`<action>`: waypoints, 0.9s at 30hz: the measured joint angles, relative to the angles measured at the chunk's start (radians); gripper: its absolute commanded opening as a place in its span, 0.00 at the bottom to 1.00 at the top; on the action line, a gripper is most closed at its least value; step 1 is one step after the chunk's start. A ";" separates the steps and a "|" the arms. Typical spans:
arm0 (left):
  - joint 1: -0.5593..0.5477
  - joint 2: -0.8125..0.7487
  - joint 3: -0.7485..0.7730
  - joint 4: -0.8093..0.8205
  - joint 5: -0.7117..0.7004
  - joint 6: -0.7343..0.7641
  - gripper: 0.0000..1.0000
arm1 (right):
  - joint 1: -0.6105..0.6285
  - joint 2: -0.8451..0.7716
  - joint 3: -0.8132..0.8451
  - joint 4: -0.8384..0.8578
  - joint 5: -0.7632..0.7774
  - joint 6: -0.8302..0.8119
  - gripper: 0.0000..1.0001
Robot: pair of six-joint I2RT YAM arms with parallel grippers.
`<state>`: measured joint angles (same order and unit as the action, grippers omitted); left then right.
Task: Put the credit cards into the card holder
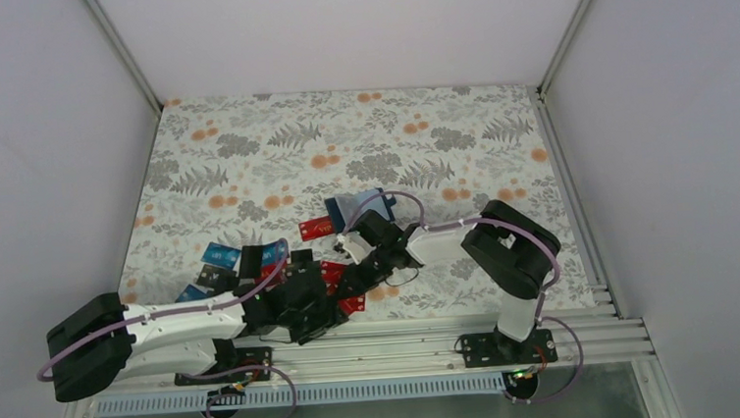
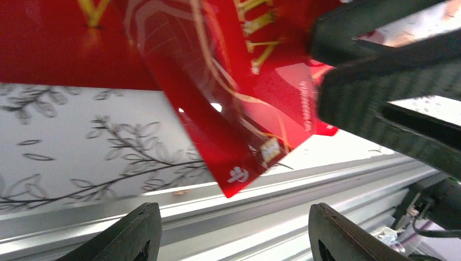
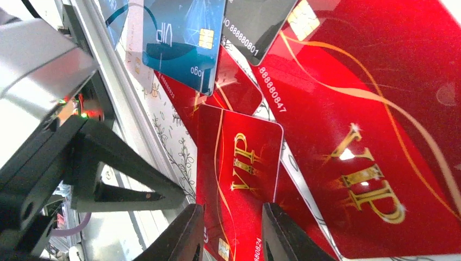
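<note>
Sliding the red card [image 3: 239, 147] under the narrow right end effector [image 3: 231, 211] to the bench [image 1: 459, 134] edge would ease a clean pinch, while the left end effector [image 2: 232, 212] hangs wide and empty and the holder [image 1: 358, 208] lies farther back.

You have two robot arms on one floral-patterned table [image 1: 361, 131]: one left arm [image 1: 182, 325] and one right arm [image 1: 502, 249]. From above, one dark navy card holder [image 1: 358, 208] shows. Among the credit cards [image 1: 315, 228], you can count three light blue cards [image 1: 220, 254] and at least three red cards [image 1: 335, 273]: one lying alone, the others bunched under the arms. Black cards [image 1: 215, 276] are partly hidden there, so their number is unclear. The right wrist camera shows one black card, two light blue ones and at least three red ones.
</note>
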<state>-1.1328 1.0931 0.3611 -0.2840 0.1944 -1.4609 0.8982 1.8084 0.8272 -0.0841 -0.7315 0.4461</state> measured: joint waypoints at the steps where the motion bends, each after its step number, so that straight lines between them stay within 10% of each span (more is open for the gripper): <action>1: -0.003 -0.002 -0.008 0.002 -0.003 -0.009 0.68 | 0.002 0.001 0.000 0.003 0.000 0.002 0.30; 27: -0.019 -0.040 -0.117 0.167 -0.081 -0.114 0.37 | 0.028 0.010 0.000 0.029 -0.006 0.017 0.31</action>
<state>-1.1522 1.0531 0.2443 -0.1169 0.1131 -1.5749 0.9264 1.8187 0.8272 -0.0555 -0.7372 0.4629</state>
